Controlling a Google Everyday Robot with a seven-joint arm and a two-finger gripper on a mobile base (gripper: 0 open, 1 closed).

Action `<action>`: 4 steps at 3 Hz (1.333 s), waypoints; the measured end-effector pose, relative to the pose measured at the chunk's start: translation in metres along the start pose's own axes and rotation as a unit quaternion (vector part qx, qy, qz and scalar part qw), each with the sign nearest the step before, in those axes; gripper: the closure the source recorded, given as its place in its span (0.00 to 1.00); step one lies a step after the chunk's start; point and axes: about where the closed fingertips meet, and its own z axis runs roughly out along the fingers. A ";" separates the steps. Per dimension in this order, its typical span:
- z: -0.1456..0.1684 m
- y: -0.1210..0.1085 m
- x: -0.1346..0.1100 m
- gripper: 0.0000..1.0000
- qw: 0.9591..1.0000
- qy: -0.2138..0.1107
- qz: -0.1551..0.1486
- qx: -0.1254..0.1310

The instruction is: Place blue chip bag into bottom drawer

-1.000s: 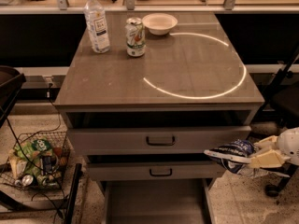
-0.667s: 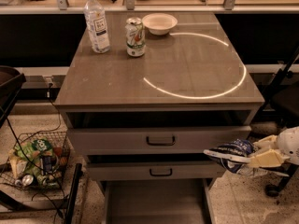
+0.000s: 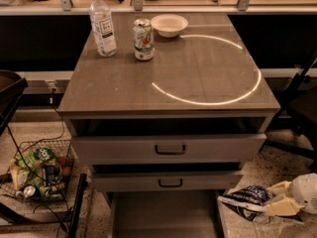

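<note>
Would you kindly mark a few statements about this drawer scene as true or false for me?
1. The blue chip bag lies inside the bottom drawer. False: the gripper holds it low at the picture's right, outside the drawer.
2. The bottom drawer is pulled open. True.
3. A white bowl, a can and a water bottle stand on the cabinet top. True.
4. The wire basket sits to the right of the cabinet. False: it is on the floor at the picture's left.
</note>
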 end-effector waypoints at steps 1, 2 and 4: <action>0.030 0.010 0.039 1.00 1.000 -0.018 -0.012 0.007; 0.076 0.003 0.061 1.00 0.998 -0.046 -0.025 0.023; 0.154 -0.019 0.100 1.00 0.999 -0.021 0.004 0.026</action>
